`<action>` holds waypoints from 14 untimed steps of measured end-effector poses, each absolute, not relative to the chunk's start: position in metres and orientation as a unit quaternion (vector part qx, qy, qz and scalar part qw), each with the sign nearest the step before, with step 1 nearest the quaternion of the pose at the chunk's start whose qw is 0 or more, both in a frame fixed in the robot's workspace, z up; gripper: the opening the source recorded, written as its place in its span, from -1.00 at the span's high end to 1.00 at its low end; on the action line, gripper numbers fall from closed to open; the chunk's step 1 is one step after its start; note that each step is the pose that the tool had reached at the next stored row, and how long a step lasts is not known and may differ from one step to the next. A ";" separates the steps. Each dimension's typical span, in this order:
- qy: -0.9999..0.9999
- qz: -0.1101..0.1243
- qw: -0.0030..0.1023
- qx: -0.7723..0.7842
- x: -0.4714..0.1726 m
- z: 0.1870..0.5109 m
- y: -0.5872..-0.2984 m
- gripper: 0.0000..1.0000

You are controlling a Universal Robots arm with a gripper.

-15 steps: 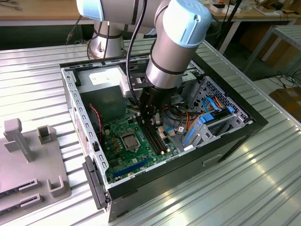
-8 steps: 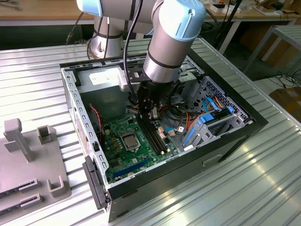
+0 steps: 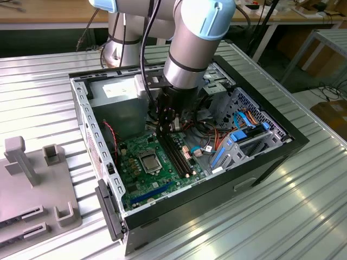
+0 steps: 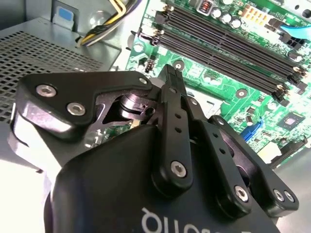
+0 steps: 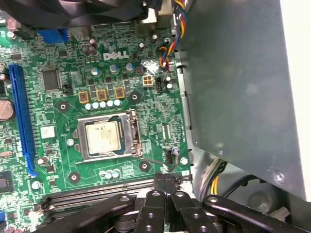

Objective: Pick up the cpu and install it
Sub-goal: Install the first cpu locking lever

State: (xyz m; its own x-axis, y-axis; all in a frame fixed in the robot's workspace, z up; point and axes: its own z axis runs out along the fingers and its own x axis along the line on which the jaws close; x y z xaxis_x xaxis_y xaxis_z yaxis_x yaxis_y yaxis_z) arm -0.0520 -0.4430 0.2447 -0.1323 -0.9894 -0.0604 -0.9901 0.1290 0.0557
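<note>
Going from the exterior view's left: one grey holder [image 3: 23, 162] on the table, one open computer case [image 3: 82, 116], one green board [image 5: 160, 104], one cpu [image 5: 103, 138] lying in its single metal-framed socket [image 5: 134, 130], then one gripper [image 5: 165, 180] just beside it with its fingers together and nothing between them. Past it are four memory slots [image 4: 228, 43], as best I can count. The risk, I judge, is the closed fingers pressing or nudging a chip that is not squarely seated, bending socket contacts, or catching the loose cables [image 3: 209, 132] nearby.
</note>
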 end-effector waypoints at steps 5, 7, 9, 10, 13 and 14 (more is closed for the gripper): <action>0.751 0.044 0.008 -0.659 -0.051 0.246 -0.439 0.79; 0.751 0.045 0.009 -0.659 -0.050 0.247 -0.437 0.79; 0.751 0.045 0.009 -0.659 -0.050 0.247 -0.435 0.79; 0.751 0.046 0.010 -0.659 -0.050 0.247 -0.433 0.79; 0.751 0.047 0.011 -0.659 -0.050 0.247 -0.431 0.79; 0.751 0.047 0.011 -0.659 -0.050 0.247 -0.431 0.79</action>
